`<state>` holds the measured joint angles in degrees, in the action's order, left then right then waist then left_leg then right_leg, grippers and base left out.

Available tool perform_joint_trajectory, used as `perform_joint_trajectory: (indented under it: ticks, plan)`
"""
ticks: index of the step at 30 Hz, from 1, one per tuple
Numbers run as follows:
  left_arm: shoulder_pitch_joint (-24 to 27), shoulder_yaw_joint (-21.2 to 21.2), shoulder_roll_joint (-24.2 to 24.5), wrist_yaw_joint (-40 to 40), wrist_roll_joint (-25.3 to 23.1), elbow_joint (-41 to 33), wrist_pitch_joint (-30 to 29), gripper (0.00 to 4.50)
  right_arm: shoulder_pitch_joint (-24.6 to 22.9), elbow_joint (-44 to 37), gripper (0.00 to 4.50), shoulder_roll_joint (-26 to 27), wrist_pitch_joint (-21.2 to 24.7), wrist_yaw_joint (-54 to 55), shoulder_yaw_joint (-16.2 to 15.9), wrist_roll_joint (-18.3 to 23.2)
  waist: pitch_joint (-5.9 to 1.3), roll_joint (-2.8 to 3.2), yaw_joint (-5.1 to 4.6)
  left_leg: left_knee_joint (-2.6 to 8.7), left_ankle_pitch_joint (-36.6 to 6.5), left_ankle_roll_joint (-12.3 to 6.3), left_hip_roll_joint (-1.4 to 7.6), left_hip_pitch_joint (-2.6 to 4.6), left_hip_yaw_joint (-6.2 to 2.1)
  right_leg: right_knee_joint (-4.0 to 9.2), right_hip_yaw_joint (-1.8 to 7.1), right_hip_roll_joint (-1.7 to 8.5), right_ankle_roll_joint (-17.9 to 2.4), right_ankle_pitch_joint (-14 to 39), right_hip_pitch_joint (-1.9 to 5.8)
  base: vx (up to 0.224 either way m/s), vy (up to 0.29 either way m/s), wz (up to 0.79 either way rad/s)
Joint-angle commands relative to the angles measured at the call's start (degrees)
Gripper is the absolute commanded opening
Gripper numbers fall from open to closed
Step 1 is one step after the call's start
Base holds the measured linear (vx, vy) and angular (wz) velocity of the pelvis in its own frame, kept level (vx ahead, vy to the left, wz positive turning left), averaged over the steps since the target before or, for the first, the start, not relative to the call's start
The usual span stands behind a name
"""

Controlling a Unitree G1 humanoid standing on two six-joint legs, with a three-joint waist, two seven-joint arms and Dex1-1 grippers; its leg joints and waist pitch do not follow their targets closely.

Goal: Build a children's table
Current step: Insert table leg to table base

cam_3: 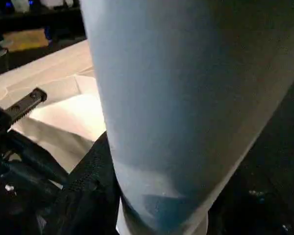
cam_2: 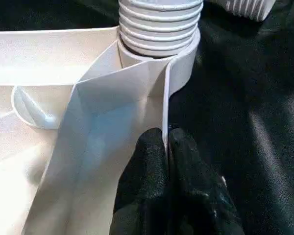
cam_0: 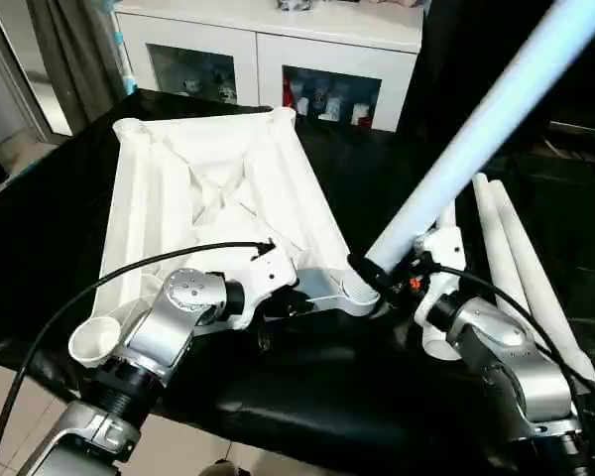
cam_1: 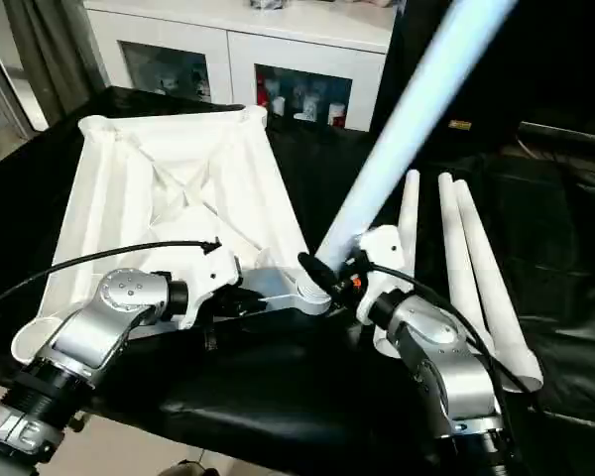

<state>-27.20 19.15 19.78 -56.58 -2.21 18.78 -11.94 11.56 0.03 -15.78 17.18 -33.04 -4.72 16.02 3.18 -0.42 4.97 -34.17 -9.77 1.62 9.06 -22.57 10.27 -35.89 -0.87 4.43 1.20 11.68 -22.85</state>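
The table top (cam_0: pixel 218 188) lies upside down on the black-covered table (cam_0: pixel 59 218), ribs up, a white cabinet (cam_0: pixel 278 45) behind it; the left gripper (cam_2: pixel 166 147) is pinched tight on the thin rim wall just beside the near corner socket (cam_2: pixel 183 58); the right gripper (cam_0: pixel 377 276) is wrapped around a leg (cam_0: pixel 486 119), closed on its lower end; that leg rises steeply, its threaded end (cam_2: pixel 159 24) sitting in the socket; three spare legs (cam_1: pixel 466 268) lie side by side to the right.
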Motion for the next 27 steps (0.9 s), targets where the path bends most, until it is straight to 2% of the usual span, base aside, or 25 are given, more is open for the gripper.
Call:
perform_joint_trajectory:
  ticks: [1,6,10,12,21,24,25,27]
  plan:
    - [-1.49,-0.73,0.63,0.85,0.09,-0.20,1.24,0.00,-0.96,0.93,1.90,-0.96,2.87,-1.46,-1.96,-1.10,-3.97,0.32,0.10,4.21,-12.61,-0.27,3.49,1.51,-1.30,3.89,1.63,3.40,-14.21,1.66,2.42,0.000,0.000,0.00]
    - [-1.48,-0.60,0.72,0.69,0.05,-0.05,1.43,0.00,0.22,1.64,1.90,-1.52,3.30,-2.29,-2.40,-1.21,-3.96,0.35,0.13,4.16,-12.25,-0.74,3.52,1.50,-1.32,3.81,1.62,3.47,-14.51,1.71,2.43,0.000,0.000,0.00]
    - [-1.47,-0.15,0.49,0.12,0.03,-0.45,1.36,0.00,3.47,5.56,1.90,-1.73,3.04,-3.75,-2.48,-1.22,-3.85,0.19,-0.01,4.16,-12.52,-0.68,3.48,1.41,-1.29,3.93,1.66,3.58,-14.61,3.11,2.47,0.000,0.000,0.00]
    - [-1.58,-0.02,0.43,-0.08,0.04,-0.60,1.39,0.00,4.45,7.80,1.90,-2.00,2.37,-4.67,-2.61,-1.50,-3.86,-0.11,-0.08,4.11,-12.36,-0.83,3.52,1.45,-1.25,3.89,1.64,3.57,-14.66,3.23,2.43,0.000,0.000,0.00]
    - [-1.64,1.07,1.14,-3.15,0.63,-1.20,2.94,0.00,7.35,13.16,1.90,-1.62,0.95,-6.29,-2.08,-1.87,-3.82,0.01,-0.49,4.08,-11.92,-1.34,3.48,1.36,-1.26,3.87,1.58,3.59,-15.08,3.07,2.45,0.000,0.000,0.00]
    - [-1.72,1.10,1.20,-3.40,0.60,-1.33,3.00,0.00,7.67,14.70,1.90,-1.64,-0.82,-9.43,-2.11,-0.89,-3.70,-0.25,-0.75,4.08,-12.77,-1.42,3.51,1.36,-1.19,4.03,1.60,3.63,-15.30,4.22,2.39,0.000,0.000,0.00]
    - [-1.75,1.10,1.22,-3.42,0.58,-1.31,3.04,0.00,7.52,14.77,1.90,-1.81,-1.08,-10.10,-2.21,-0.68,-3.75,-0.12,-0.78,4.08,-12.65,-1.51,3.56,1.37,-1.24,3.98,1.60,3.69,-15.33,4.25,2.46,0.000,0.000,0.00]
    - [-1.86,1.10,1.34,-3.63,0.57,-1.20,3.20,0.00,6.79,14.75,1.90,-2.41,-1.81,-11.97,-2.71,-0.41,-3.72,-0.21,-0.83,4.06,-12.19,-1.81,3.57,1.37,-1.22,3.93,1.57,3.57,-15.42,3.58,2.41,0.000,0.000,0.00]
